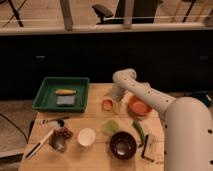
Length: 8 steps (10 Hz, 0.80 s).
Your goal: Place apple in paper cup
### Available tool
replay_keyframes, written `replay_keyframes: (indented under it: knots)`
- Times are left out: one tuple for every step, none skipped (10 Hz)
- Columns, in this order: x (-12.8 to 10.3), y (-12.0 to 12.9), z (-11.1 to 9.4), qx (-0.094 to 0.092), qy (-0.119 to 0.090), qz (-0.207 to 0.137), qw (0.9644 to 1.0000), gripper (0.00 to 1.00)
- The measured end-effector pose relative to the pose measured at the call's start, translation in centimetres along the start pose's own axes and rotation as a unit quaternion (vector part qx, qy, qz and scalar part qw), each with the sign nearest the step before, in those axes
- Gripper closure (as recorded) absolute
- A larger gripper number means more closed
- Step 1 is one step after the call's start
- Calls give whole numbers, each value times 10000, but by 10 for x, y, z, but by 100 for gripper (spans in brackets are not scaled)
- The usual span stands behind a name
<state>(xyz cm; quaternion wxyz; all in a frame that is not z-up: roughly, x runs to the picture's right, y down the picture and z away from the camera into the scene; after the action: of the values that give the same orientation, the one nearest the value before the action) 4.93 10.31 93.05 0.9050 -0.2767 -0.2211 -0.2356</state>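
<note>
The apple [107,104] is a small orange-red round thing with a lighter centre, on the wooden table [95,155] left of the orange bowl [139,106]. My gripper [114,104] hangs from the white arm right beside the apple, at its right edge. The paper cup [86,137] is a small white round cup, standing lower left of the apple, nearer the table's front, well apart from the gripper.
A green tray [47,102] at the back left holds a corn cob [65,92] and a sponge [65,100]. A dark maroon bowl [123,145], a pale green item [111,127], a green vegetable [139,131], a metal cup [58,142] and utensils [40,144] lie near the front.
</note>
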Motion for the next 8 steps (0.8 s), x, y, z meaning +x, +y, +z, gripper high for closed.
replay_keyframes:
  knots:
    - [0,0,0,-1,-13,-5,10000,20]
    - [0,0,0,3,-22,-5,10000,20]
    - [0,0,1,5,-27,-12,10000,20]
    - [0,0,1,10,-36,-20,10000,20]
    - [0,0,1,8,-45,-18,10000,20]
    - [0,0,1,10,-59,-26,10000,20]
    - [0,0,2,12,-89,-34,10000,20]
    - [0,0,2,11,-91,-34,10000,20]
